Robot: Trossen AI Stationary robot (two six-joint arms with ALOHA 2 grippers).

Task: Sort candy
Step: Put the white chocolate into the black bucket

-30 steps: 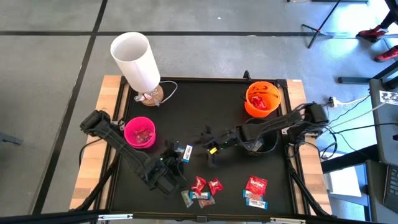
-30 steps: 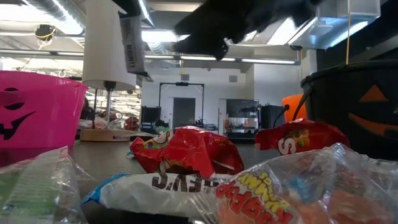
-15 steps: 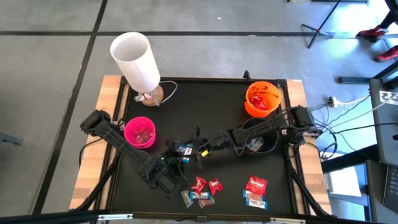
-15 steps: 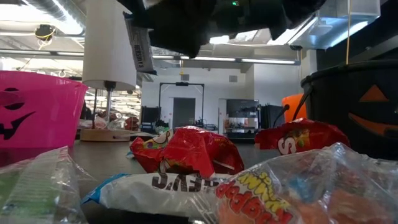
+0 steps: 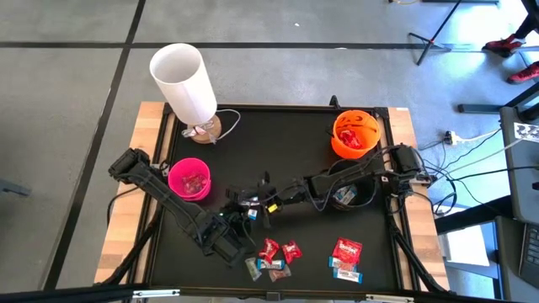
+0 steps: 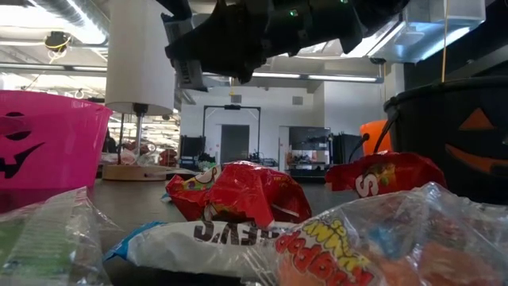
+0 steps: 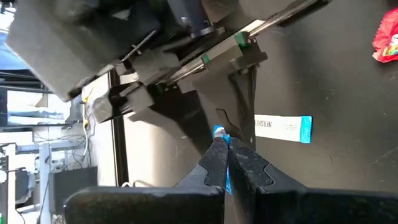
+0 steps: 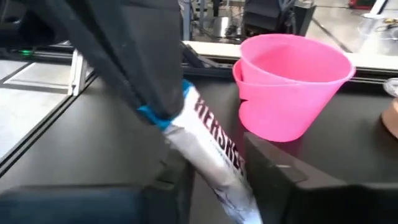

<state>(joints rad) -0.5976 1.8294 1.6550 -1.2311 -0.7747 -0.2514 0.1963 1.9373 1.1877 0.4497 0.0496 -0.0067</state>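
A silvery candy bar with blue ends (image 8: 211, 140) hangs in the air over the table's middle (image 5: 251, 208). My left gripper (image 7: 222, 146) is shut on one blue end; in the right wrist view it reaches down from above (image 8: 155, 102). My right gripper (image 8: 214, 158) reaches in from the right (image 5: 263, 204) and is open around the bar's other part. In the low view both grippers crowd together, with a strip of the bar (image 6: 185, 75) showing below them. More candy lies near the front edge (image 5: 274, 257) (image 5: 347, 255). My left gripper pinches the bar's blue end seam (image 7: 219, 131) between its two fingertips, coming slanting down from the table's near left. The bar is lifted clear of the table. My right gripper has the bar's silvery lettered part (image 8: 227, 171) between its two fingers (image 8: 273, 168), one on each side. The fingers come almost level from the table's right and lie along the bar. The bar's nearer end is hidden under the gripper.
A pink bowl (image 5: 189, 179) sits just left of the grippers. An orange bowl (image 5: 355, 135) and a black bowl (image 5: 360, 200) stand at the right under my right arm. A white lamp (image 5: 185, 80) stands at the far left.
My right gripper has gone toward the table's left and a little down, up to my left gripper, and has its open fingers around the hanging bar. My left gripper has kept still with the bar's blue end.
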